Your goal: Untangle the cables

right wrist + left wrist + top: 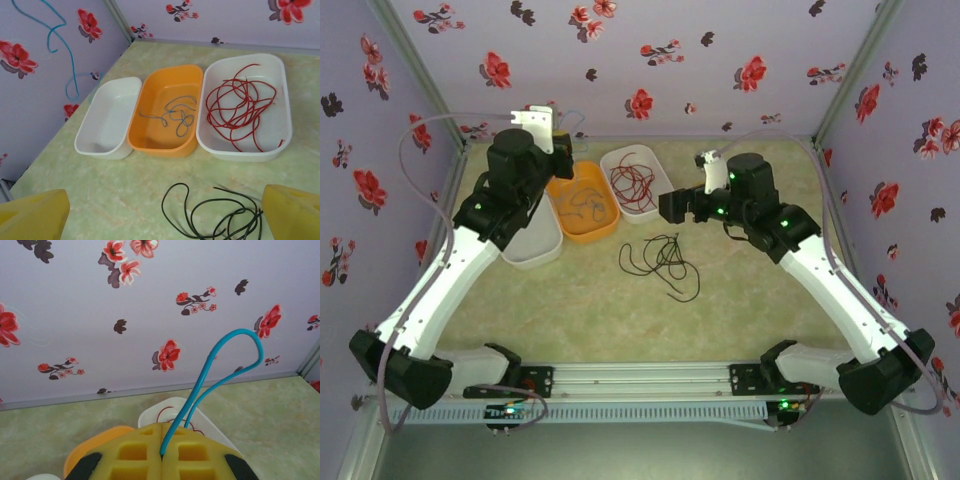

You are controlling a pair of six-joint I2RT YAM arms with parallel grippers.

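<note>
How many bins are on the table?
3, side by side on the table: the left white bin, the orange bin in the middle holding a grey cable, and the right white bin holding a red cable. None seems hidden.

The overhead view is lit brightly and evenly from above, yet a milky haze is laid over it — colours on the lilac flower-printed walls [720,60] are washed out and fine detail is smeared. Only faint, diffuse shadows are cast on the pale green marbled tabletop [740,300]. Small green indicator lights [718,212] are blown out to glowing dots. The wrist views are sharper: the thin turquoise cable [240,335] is rendered crisply, while the yellow rubber finger pads [32,215] are blurred at close range — and only a thin, soft shadow is drawn beneath the white oval plastic tray [240,151].
</note>
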